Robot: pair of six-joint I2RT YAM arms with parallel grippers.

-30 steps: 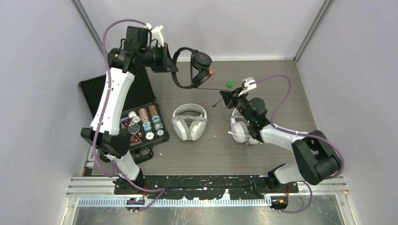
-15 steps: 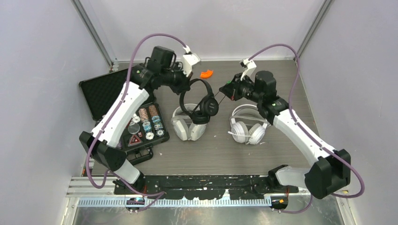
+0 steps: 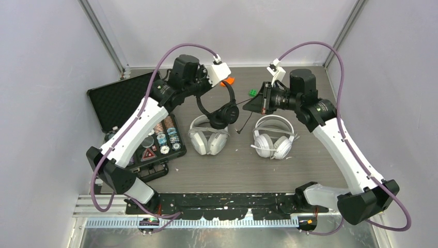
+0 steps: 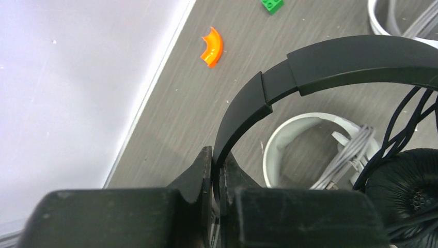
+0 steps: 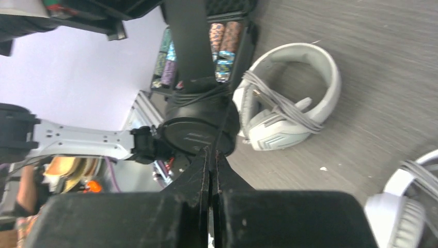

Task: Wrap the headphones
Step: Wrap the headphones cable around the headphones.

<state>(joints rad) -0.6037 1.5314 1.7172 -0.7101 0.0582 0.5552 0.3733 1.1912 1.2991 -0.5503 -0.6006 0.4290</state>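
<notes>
Hanging near the middle of the bench's (image 3: 237, 165) far edge is 1 black headset (image 3: 221, 112), its headband pinched in the left tool (image 4: 216, 160). The right tool (image 5: 212, 155) is pressed together on the black cable (image 3: 245, 120), plug end dangling. 2 headsets lie mid-bench, side by side: 1 grey-white headset (image 3: 208, 135), 1 white headset (image 3: 272, 139), cables wound across each.

a robotics lab cell: pale walls (image 3: 46, 103) and aluminium posts (image 3: 103, 36) box in a grey table (image 3: 243, 165), with a left arm (image 3: 134, 129) and right arm (image 3: 341, 144) bolted to a metal rail (image 3: 227, 199).

White headset (image 5: 400, 217) mostly off-frame
</notes>
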